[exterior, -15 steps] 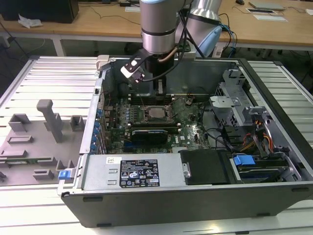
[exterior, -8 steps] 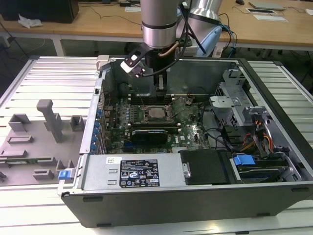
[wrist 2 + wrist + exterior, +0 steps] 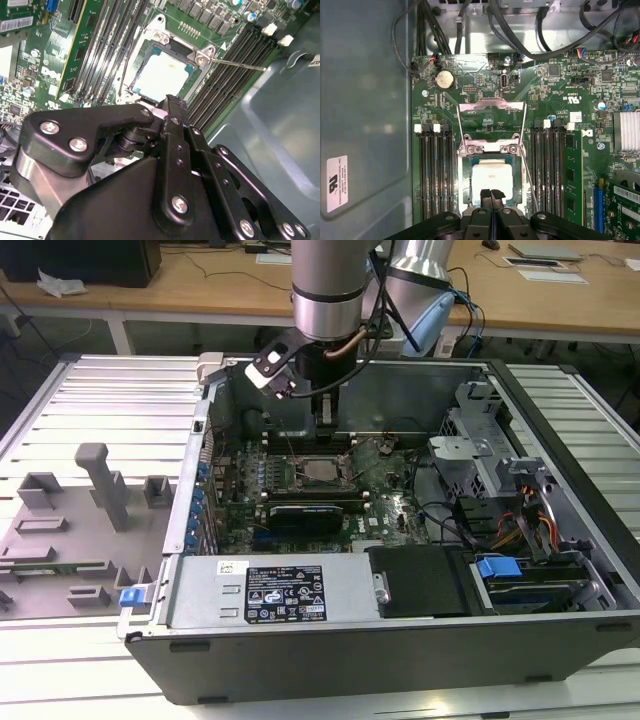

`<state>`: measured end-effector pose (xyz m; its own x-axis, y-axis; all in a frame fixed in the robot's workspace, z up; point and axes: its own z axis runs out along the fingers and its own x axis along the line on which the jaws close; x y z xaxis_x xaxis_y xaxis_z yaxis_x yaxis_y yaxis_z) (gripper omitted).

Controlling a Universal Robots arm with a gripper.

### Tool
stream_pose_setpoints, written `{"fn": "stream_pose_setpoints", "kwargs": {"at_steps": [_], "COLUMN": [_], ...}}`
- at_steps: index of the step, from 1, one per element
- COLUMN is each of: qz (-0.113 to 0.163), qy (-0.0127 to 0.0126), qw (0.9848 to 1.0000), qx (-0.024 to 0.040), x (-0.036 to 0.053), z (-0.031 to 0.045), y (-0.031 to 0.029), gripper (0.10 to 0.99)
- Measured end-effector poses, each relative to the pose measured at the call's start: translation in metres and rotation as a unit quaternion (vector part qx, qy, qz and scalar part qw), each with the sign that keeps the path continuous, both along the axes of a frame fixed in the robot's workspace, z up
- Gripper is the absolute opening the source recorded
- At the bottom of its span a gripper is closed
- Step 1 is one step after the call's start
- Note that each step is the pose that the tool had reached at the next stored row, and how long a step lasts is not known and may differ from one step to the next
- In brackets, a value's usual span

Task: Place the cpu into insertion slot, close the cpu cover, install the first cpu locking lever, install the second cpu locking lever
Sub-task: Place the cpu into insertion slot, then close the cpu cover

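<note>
Where the green circuit board carries the insertion slot (image 3: 492,159), we find the cpu (image 3: 492,181) seated in it, a flat square chip with a pale, matte metal top. We note the cpu cover (image 3: 490,104), a thin silvery frame with a cut-out centre, standing open on the side of the slot away from the gripper. The black gripper (image 3: 491,194) hangs over the chip's near edge, fingertips pressed together with nothing visible between them. Whether they touch the chip we cannot tell.
</note>
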<state>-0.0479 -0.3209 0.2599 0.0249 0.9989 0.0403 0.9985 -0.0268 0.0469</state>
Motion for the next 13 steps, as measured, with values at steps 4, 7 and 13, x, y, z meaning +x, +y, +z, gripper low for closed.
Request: {"fn": "stream_pose_setpoints", "kwargs": {"at_steps": [4, 7, 13], "qz": [0.000, 0.000, 0.000], "qy": [0.0004, 0.0004, 0.0004], "qw": [1.0000, 1.0000, 1.0000], "qx": [0.0000, 0.0000, 0.0000], "x": [0.0032, 0.0035, 0.0038], "z": [0.0000, 0.0000, 0.0000], "y": [0.0000, 0.0000, 0.0000], "gripper": [0.106, 0.106, 0.106]}}
